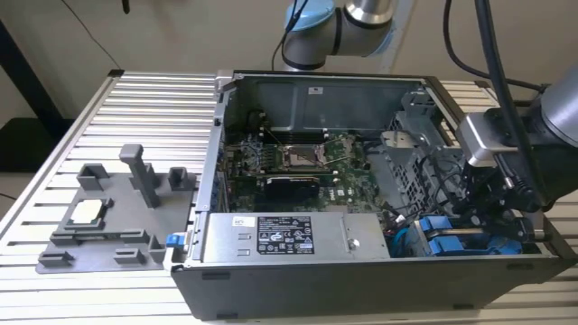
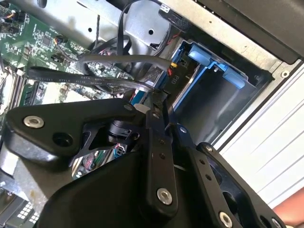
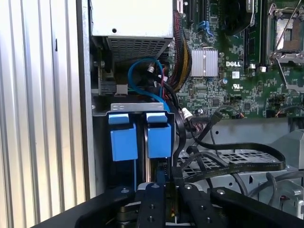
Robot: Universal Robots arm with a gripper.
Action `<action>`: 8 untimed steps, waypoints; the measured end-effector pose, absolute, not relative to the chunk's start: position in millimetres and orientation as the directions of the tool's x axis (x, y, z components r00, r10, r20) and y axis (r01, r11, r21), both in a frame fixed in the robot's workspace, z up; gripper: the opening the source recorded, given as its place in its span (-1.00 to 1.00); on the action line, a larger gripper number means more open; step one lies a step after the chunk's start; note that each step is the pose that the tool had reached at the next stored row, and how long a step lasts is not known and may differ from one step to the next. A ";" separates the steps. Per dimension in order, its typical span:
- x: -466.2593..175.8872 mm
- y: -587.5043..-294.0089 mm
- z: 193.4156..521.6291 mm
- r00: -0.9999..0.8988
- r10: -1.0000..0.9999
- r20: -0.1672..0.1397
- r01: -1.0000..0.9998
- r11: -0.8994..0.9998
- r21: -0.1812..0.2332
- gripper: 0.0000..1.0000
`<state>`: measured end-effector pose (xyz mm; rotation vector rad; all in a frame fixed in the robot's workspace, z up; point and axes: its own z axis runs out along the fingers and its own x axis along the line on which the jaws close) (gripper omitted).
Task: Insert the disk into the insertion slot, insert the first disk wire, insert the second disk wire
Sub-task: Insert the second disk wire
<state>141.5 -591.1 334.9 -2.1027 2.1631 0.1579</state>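
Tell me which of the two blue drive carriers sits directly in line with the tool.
In the first wrist view, it is the blue carrier nearer the motherboard; the tool sits straight behind it. The other blue carrier lies beside the case wall, offset from the tool.

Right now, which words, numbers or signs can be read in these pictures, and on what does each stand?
Little can be quoted with confidence.
Label on the power-supply box: symbols and fine print, too small to read.
White sticker on the case's rear wall: too small to read.
Motherboard: a white maker's mark, "DELL", and tiny codes not quoted here.
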 end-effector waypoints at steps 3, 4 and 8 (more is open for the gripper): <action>141.6 -591.3 335.8 -0.027 -0.987 -0.160 -1.000 0.029 -0.009 -0.52; 141.6 -591.2 336.6 -0.027 -0.987 -0.160 -1.000 0.029 -0.009 -0.52; 141.6 -591.2 343.8 -0.027 -0.987 -0.161 -1.000 0.029 -0.009 -0.52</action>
